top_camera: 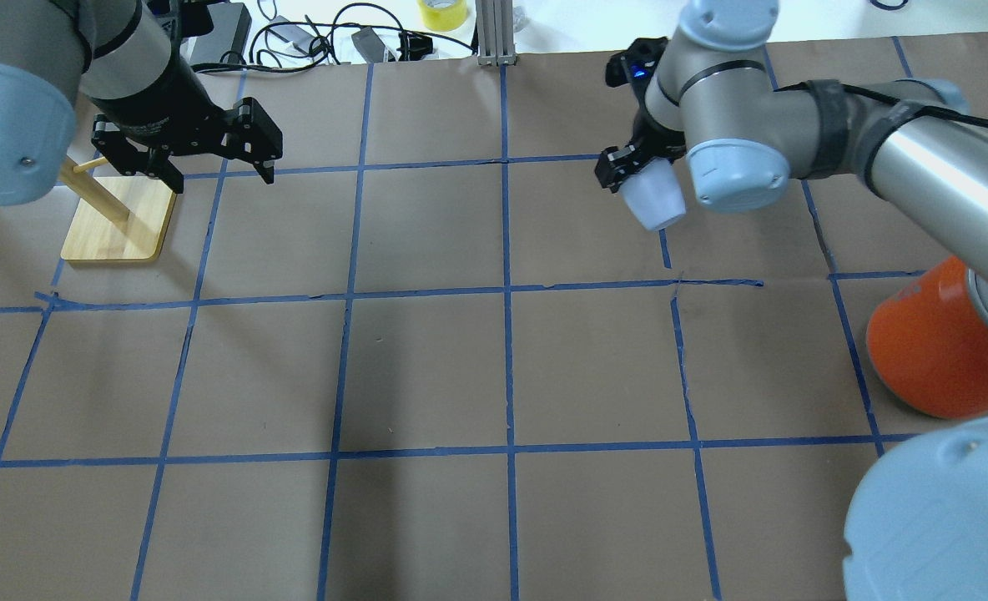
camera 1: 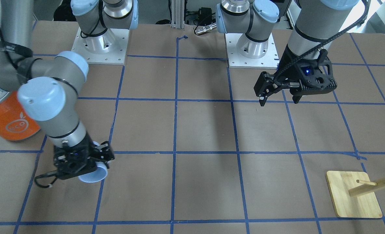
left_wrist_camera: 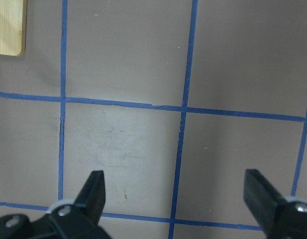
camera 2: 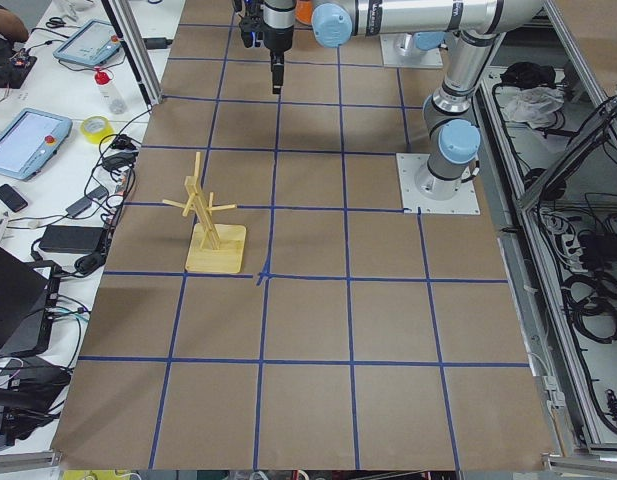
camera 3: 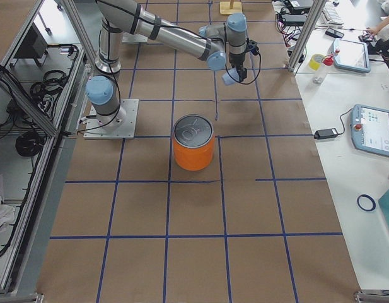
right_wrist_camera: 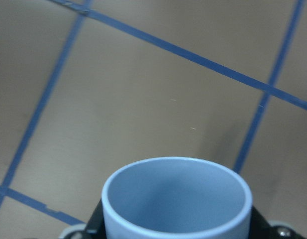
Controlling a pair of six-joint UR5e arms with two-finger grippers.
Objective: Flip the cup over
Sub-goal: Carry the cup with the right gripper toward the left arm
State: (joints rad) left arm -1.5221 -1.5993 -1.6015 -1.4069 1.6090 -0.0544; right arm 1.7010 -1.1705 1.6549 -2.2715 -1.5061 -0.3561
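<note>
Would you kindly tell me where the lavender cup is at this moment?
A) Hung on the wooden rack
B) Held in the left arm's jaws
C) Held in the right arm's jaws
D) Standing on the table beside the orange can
C: the right gripper has its jaws shut on the cup, while the left gripper is open and empty.
</note>
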